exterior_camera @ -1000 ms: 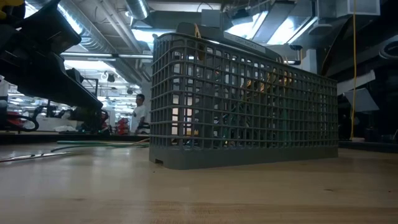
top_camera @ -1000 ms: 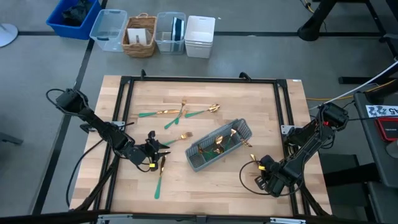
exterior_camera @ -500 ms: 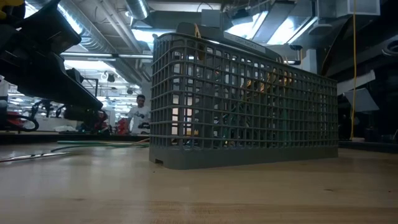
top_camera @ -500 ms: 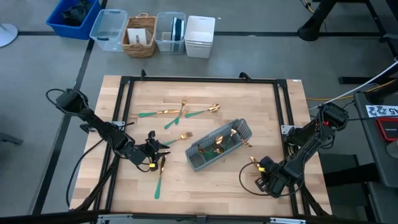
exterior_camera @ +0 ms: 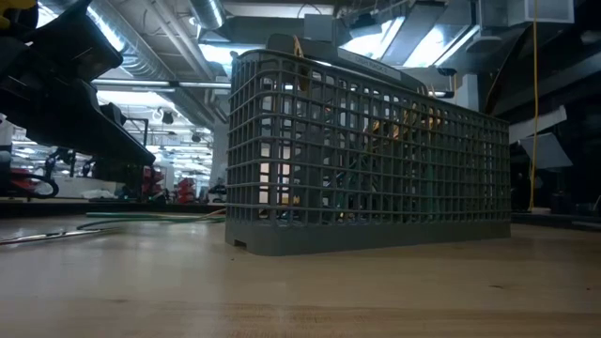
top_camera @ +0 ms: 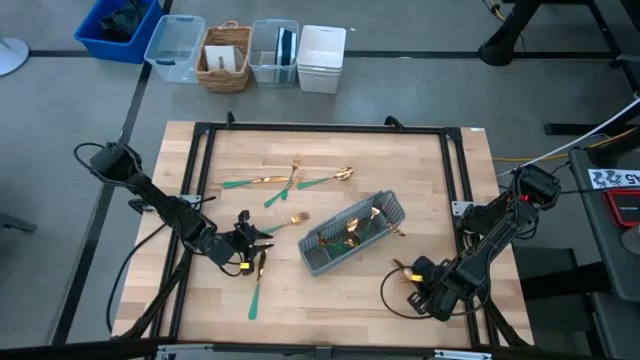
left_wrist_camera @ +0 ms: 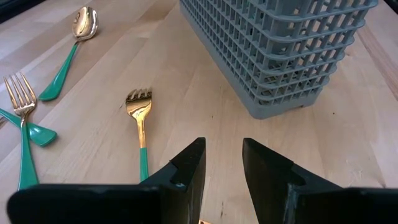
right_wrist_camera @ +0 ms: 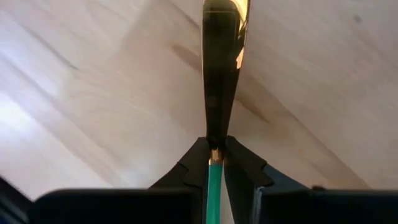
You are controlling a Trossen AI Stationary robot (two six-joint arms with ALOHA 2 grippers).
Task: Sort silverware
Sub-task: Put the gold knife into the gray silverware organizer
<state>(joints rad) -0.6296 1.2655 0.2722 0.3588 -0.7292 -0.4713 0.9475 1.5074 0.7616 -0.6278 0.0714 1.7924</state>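
Observation:
The grey caddy (top_camera: 355, 236) stands mid-table with several gold-and-teal pieces in it; it fills the low view (exterior_camera: 366, 150). Loose silverware lies flat on the wood: a fork (top_camera: 291, 178), a spoon (top_camera: 330, 180), another piece (top_camera: 248, 183), a fork (top_camera: 285, 221) and a piece (top_camera: 256, 285) by my left gripper. My left gripper (top_camera: 248, 243) is open and empty left of the caddy, with a fork (left_wrist_camera: 140, 121) lying just ahead of its fingers. My right gripper (top_camera: 408, 274) is shut on one piece of silverware (right_wrist_camera: 222, 56) near the table's near right, just above the wood. My right gripper pinches the silverware between its two fingers (right_wrist_camera: 196, 160), where the teal handle meets the gold neck (right_wrist_camera: 214, 154). The fingers lie along the piece. Its gold head (right_wrist_camera: 224, 37) sticks out ahead of the fingertips over the table; I cannot tell whether it touches the wood.
Bins and a wicker basket (top_camera: 225, 58) stand on the floor beyond the far edge. A black frame (top_camera: 455, 170) borders the tabletop. Cables loop by my right arm (top_camera: 395, 295). Bare wood lies between the caddy and the near edge.
My right gripper has moved a little toward the table's near edge and left, still shut on its piece of silverware. A person seen in the room behind the table in the low view has gone out of sight.

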